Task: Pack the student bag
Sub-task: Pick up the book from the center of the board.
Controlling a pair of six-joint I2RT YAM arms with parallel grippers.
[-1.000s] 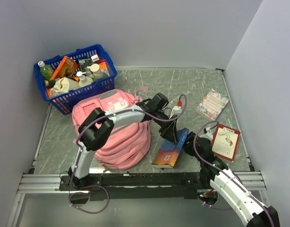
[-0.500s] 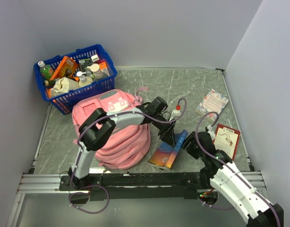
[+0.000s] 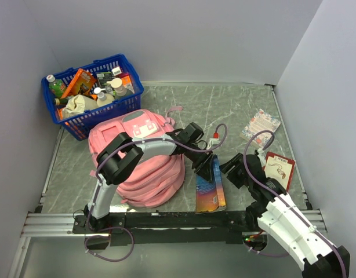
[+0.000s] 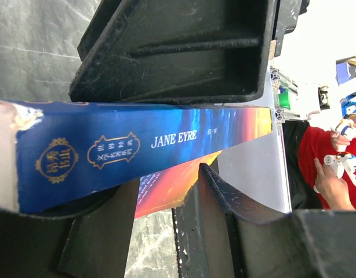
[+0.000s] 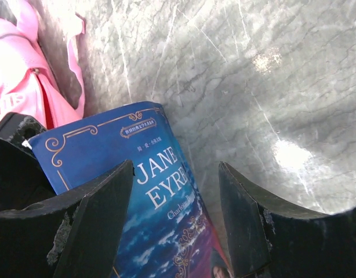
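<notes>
**Item 1: student bag** (image 3: 137,168). Large soft pink backpack lying on the left half of the grey marbled bench (image 3: 224,104). White patches show on its upper front pocket, and its fabric bunches in folds toward the near edge. In the right wrist view a pink corner of the student bag (image 5: 18,69) with a loose strap fills the upper left.

**Item 2: left fingers** (image 3: 204,168). The left arm reaches across the top of the bag. The left fingers (image 4: 178,52) are part open at the far end of the book, both below the spine in the left wrist view.

**Item 3: Jane Eyre book** (image 3: 210,188). Blue cover shading to orange, with the title printed on both spine (image 4: 137,145) and front (image 5: 108,150). It sits just right of the bag, long side running toward the near edge.

**Item 4: right fingers** (image 3: 229,169). Spread apart and grasping nothing, just right of the book. In the wrist view the right fingers (image 5: 79,231) sit either side of the book's cover. Whether they touch it cannot be told.

**Item 5: blue plastic basket** (image 3: 105,113). Far left corner, close behind the bag, loaded with bottles and packets.

**Item 6: floral notebook** (image 3: 261,126). Lies flat toward the far right.

**Item 7: red-bordered booklet** (image 3: 278,172). Lies flat near the right edge, beside the right arm.
</notes>
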